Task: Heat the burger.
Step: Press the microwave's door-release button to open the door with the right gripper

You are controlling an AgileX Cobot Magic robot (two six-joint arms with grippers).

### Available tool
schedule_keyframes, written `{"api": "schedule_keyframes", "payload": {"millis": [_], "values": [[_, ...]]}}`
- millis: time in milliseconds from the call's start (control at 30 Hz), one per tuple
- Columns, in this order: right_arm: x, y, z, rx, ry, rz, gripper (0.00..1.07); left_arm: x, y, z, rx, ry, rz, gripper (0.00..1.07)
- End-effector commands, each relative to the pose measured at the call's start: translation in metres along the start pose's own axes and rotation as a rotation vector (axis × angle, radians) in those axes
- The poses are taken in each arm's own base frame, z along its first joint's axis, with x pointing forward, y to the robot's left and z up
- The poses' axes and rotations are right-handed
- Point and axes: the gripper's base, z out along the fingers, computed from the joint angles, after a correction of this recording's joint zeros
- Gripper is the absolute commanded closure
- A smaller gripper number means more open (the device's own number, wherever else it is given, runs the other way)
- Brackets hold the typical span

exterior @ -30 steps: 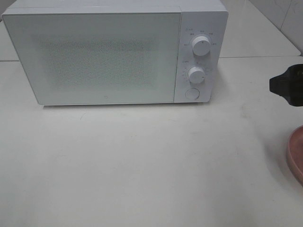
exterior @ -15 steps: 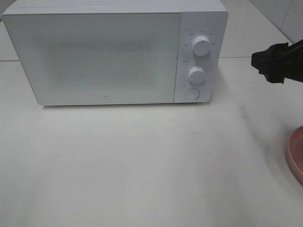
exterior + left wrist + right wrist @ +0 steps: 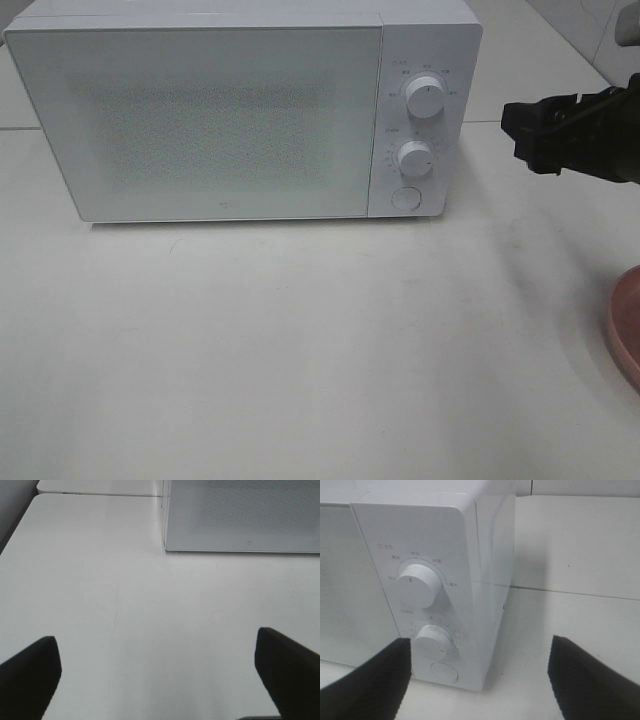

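The burger is out of view in every frame. A white microwave (image 3: pixel 220 120) stands at the back of the table with its door closed. It has two knobs, the upper knob (image 3: pixel 424 99) above the lower knob (image 3: pixel 413 158), and a round button (image 3: pixel 405 198) under them. My right gripper (image 3: pixel 518 132) hovers to the right of the control panel, open and holding nothing. In the right wrist view the gripper (image 3: pixel 479 647) faces the panel (image 3: pixel 420 585) with its fingers wide apart. My left gripper (image 3: pixel 156 637) is open and empty over bare table, in front of the microwave's (image 3: pixel 240 515) left corner.
The rim of a round pink plate (image 3: pixel 625 330) shows at the right edge of the table. A seam between table tops (image 3: pixel 570 592) runs behind the microwave's right side. The table's left edge (image 3: pixel 15 530) drops off beside the left arm.
My right gripper has moved left and up, from the right edge of the view to beside the microwave's control panel. The left arm and the microwave have not moved.
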Motion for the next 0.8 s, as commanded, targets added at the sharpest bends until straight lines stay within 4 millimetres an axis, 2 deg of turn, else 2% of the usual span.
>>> {"api": "schedule_keyframes", "payload": {"millis": [33,267,800], "values": [[0.001,0.004,-0.002,-0.002,-0.079,-0.015,0.32,0.001,0.0,-0.002,0.0,-0.029,0.0,0.09],[0.014,0.013,-0.007,0.072,-0.186,-0.051,0.32,0.001,0.0,-0.002,0.0,-0.029,0.0,0.09],[0.042,0.045,0.001,0.187,-0.208,-0.045,0.32,0.001,0.0,-0.002,0.0,-0.029,0.0,0.09]]}}
